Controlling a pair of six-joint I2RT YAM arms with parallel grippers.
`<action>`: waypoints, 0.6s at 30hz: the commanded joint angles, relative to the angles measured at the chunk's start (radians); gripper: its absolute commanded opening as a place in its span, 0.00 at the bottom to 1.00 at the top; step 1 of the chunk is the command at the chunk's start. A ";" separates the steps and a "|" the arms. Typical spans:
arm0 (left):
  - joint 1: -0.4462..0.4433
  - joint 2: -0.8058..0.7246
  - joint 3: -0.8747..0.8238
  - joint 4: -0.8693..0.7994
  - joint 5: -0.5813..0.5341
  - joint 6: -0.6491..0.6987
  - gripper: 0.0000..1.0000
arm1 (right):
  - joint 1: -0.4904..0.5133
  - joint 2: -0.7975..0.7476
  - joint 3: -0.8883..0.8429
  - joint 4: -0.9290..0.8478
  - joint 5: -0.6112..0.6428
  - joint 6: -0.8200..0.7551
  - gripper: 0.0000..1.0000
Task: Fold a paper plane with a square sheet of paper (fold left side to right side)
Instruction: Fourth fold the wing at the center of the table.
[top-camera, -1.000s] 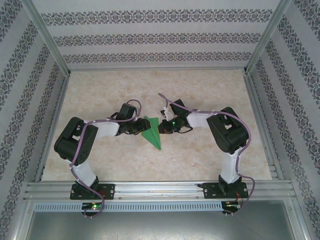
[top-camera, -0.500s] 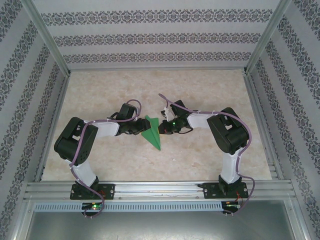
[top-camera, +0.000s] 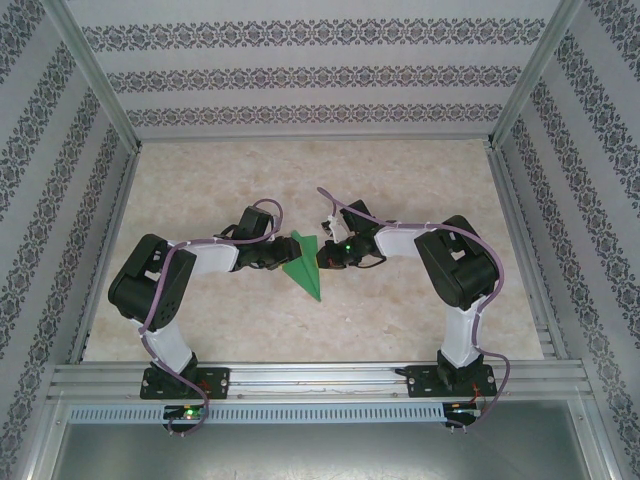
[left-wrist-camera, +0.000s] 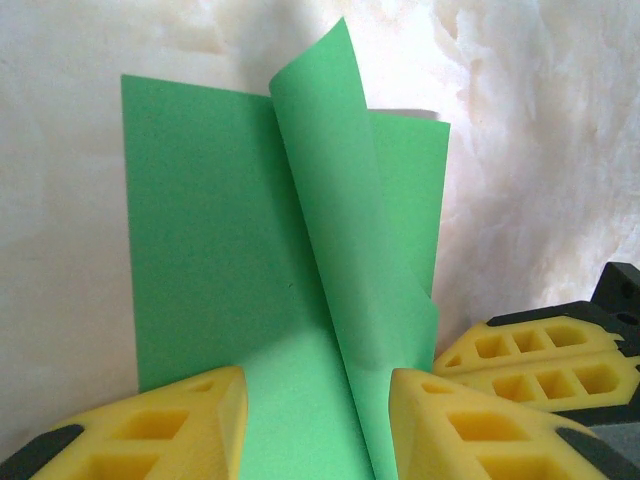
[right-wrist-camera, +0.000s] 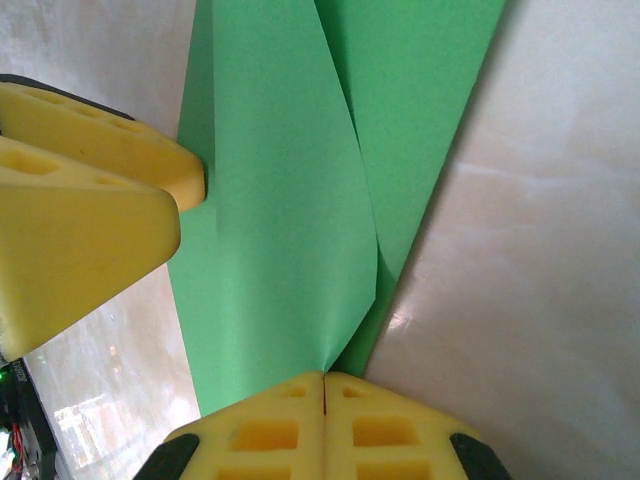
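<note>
I see R gripper (right-wrist-camera: 325, 380) pressed together, pinching raised flap of thin bright-green paper sheet (right-wrist-camera: 280, 200). L gripper (left-wrist-camera: 317, 395) spread, sheet running btwn its fingers. Sheet lies mid beige marbled tabletop (top-camera: 400, 180), btwn both grippers.

From above, too small to tell how fingertips meet the paper (top-camera: 303, 263). Covered at its 9 o'clock by the left gripper (top-camera: 272, 258) and at its 3 o'clock by the right gripper (top-camera: 322, 255).

From the left wrist, cropped at 6 o'clock together with the left fingers (left-wrist-camera: 150, 430). Masked down the middle by its own raised flap (left-wrist-camera: 350, 230). Clipped at 4 o'clock, the right fingers (left-wrist-camera: 540, 350).

From the right wrist, cropped at 12 o'clock. Cut at 6 o'clock through the right fingers and at 9 o'clock through the left ones. Blurred at 7 o'clock, a dark part (right-wrist-camera: 20, 430), too indistinct to name.
</note>
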 joint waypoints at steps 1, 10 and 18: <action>-0.012 0.010 -0.017 -0.064 -0.046 0.017 0.42 | 0.012 0.008 -0.003 -0.004 0.010 -0.001 0.00; -0.011 -0.003 -0.013 -0.064 -0.036 0.019 0.43 | 0.013 0.043 0.007 -0.025 0.046 -0.014 0.00; -0.011 -0.065 0.000 -0.064 -0.001 0.008 0.43 | 0.014 0.062 0.004 -0.067 0.082 -0.032 0.00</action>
